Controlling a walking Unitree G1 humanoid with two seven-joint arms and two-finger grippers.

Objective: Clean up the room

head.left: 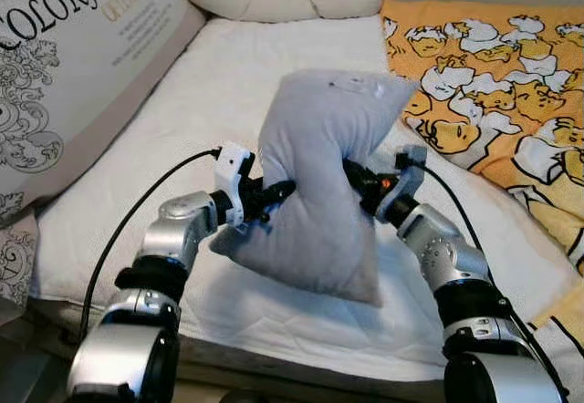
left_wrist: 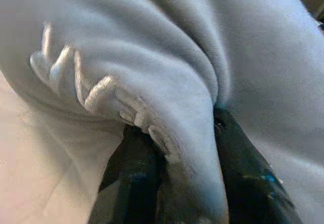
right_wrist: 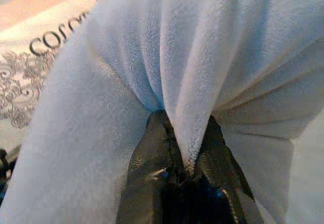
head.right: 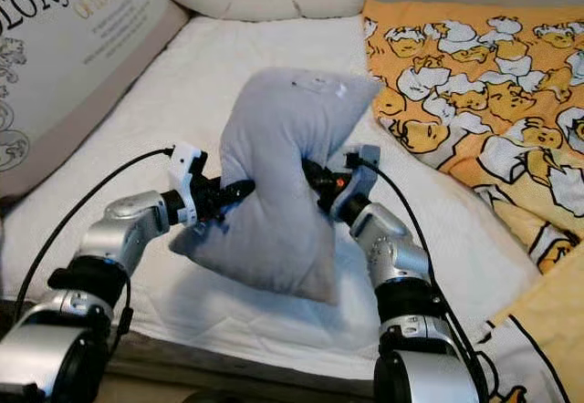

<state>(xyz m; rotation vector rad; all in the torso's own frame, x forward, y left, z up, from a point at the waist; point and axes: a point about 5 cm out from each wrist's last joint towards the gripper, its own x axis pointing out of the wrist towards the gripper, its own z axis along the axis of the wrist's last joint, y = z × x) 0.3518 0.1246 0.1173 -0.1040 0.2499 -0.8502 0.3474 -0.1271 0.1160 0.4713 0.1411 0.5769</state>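
Arms bent inward, left end effector (head.left: pixel 281 189) and right end effector (head.left: pixel 351 177) (both clenched) on grey pillow (head.left: pixel 319 184).

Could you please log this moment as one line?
left gripper: shut on grey plush pillow | right gripper: shut on it | pillow above white bed

A pale grey fleece pillow (head.left: pixel 319 184) is pinched between the black fingers of the left gripper (head.left: pixel 278 189) and the right gripper (head.left: pixel 354 177). Beneath them the mattress (head.left: pixel 219 84) is white; beyond the right gripper, an orange blanket (head.left: pixel 493 84) shows white-and-yellow cartoon ducks. Both arms are silver.
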